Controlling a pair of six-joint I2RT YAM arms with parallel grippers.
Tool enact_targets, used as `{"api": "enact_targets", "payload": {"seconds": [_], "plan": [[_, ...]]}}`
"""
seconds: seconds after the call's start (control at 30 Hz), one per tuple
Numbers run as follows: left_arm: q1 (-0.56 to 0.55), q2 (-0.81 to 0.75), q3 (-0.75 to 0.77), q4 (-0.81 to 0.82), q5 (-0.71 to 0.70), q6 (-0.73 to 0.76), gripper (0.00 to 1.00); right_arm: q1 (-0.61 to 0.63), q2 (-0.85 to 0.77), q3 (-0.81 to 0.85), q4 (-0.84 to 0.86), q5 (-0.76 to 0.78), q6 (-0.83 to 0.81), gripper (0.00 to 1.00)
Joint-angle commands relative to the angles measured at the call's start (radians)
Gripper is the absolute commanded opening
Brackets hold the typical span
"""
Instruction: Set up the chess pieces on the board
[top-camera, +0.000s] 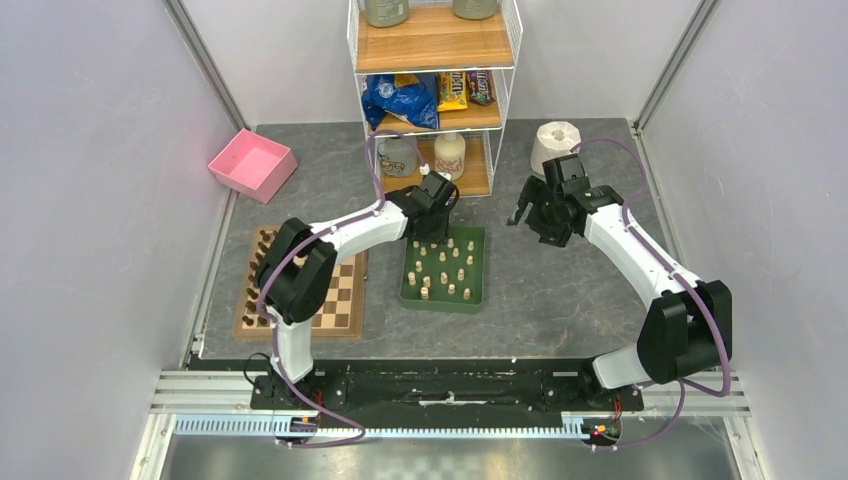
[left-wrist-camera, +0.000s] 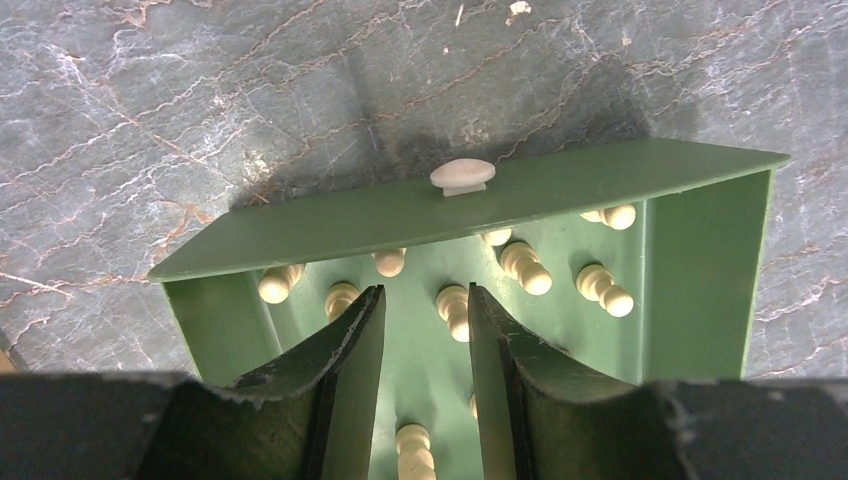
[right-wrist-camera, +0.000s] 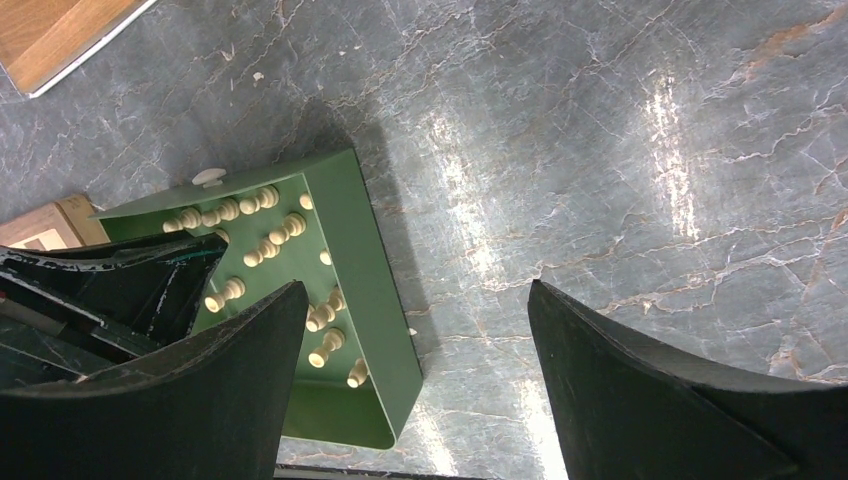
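Observation:
Several pale chess pieces (top-camera: 445, 268) stand in a green tray (top-camera: 482, 265) at the table's middle. The board (top-camera: 345, 300) lies left of the tray, with dark pieces (top-camera: 255, 290) along its left side. My left gripper (top-camera: 432, 235) hangs over the tray's far end. In the left wrist view its jaws (left-wrist-camera: 427, 292) stand narrowly apart above the tray floor (left-wrist-camera: 700, 290). A pale pawn (left-wrist-camera: 455, 310) stands between the tips, close to the right finger, not clamped. My right gripper (right-wrist-camera: 418, 285) is wide open over bare table, right of the tray (right-wrist-camera: 370, 290).
A wire shelf (top-camera: 435, 90) with snacks and jars stands at the back, just beyond the tray. A pink bin (top-camera: 252, 164) sits at the back left and a white roll (top-camera: 555, 140) at the back right. A small pale knob is fixed to the outside of the tray's far wall.

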Motion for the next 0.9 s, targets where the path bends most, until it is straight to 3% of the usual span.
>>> {"api": "enact_targets", "payload": {"seconds": [0.0, 0.87], "plan": [[-0.005, 0.018, 0.049, 0.004, -0.029, 0.024, 0.43, -0.007, -0.004, 0.044, 0.007, -0.001, -0.012, 0.89], [-0.004, 0.096, 0.079, -0.012, -0.065, 0.012, 0.38, -0.020, -0.004, 0.033, 0.006, -0.042, -0.019, 0.89]]}}
